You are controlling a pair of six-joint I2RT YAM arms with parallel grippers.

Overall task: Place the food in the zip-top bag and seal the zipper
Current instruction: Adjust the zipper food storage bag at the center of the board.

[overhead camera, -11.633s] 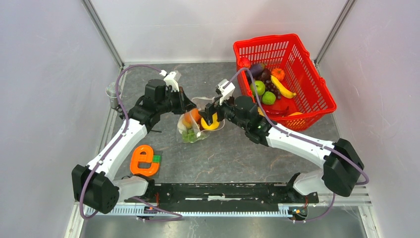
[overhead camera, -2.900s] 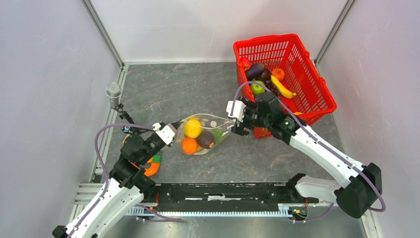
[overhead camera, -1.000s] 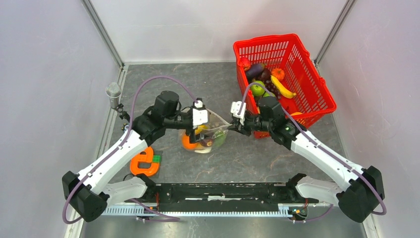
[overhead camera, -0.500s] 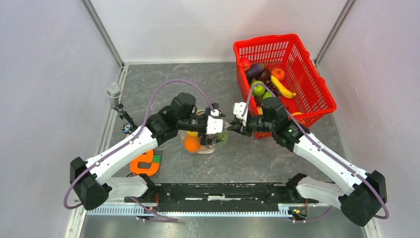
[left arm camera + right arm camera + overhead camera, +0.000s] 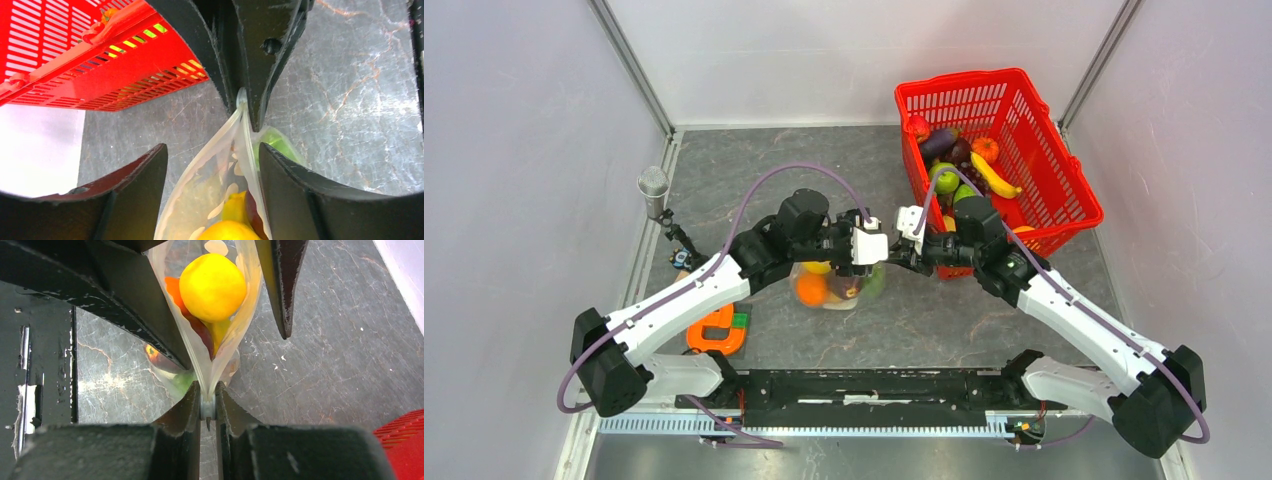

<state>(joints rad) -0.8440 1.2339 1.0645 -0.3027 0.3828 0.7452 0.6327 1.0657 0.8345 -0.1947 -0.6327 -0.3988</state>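
The zip-top bag (image 5: 834, 285) hung over the middle of the bench, between the two arms, with its lower end sagging towards the surface. It was already loaded: a yellow fruit (image 5: 212, 280) sat high in the mouth, an orange piece (image 5: 809, 290) lay lower down, and a green piece (image 5: 272, 145) pressed against the clear wall.

The right pincer (image 5: 207, 400) was pressed together on the end of the bag's mouth edge, holding that corner up. The left pincer (image 5: 212, 165) stood spread, one finger on each side of the mouth just beside the right one, not yet squeezing the plastic.

The zipper (image 5: 200, 160) was unsealed. From the pinched corner the two lips parted and ran apart around the fruit.

More food lay in the red basket (image 5: 1064, 195) at the far right corner of the bench, including a banana (image 5: 994, 175) and a green apple (image 5: 944, 180).

My reading is that the filling was partly done and the sealing was about to begin. The left pincer would need to close on the strip and run along it. The yellow fruit sat so near the mouth that it might hinder the lips from meeting.
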